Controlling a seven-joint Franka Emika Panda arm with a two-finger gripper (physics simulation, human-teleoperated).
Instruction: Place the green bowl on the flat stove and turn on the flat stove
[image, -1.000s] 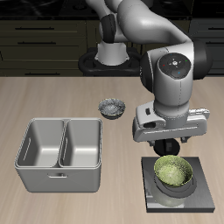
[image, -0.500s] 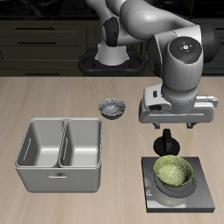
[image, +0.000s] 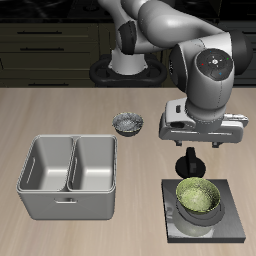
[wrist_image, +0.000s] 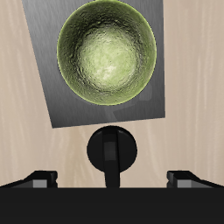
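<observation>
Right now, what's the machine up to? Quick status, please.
Tool open, empty, above the knob. Green bowl sits on the flat stove. Nothing blocking the knob; grey-white bowl and metal tray well aside.

Flat stove (image: 232, 228) cut off at the frame edge, jaws' tips in view

I can read no text, label, brand, number or sign on anything from here: the flat stove (image: 205, 210), the green bowl (image: 199, 196) resting on it, and the grey double-basin tray (image: 68, 176) all show bare, unmarked surfaces.
</observation>
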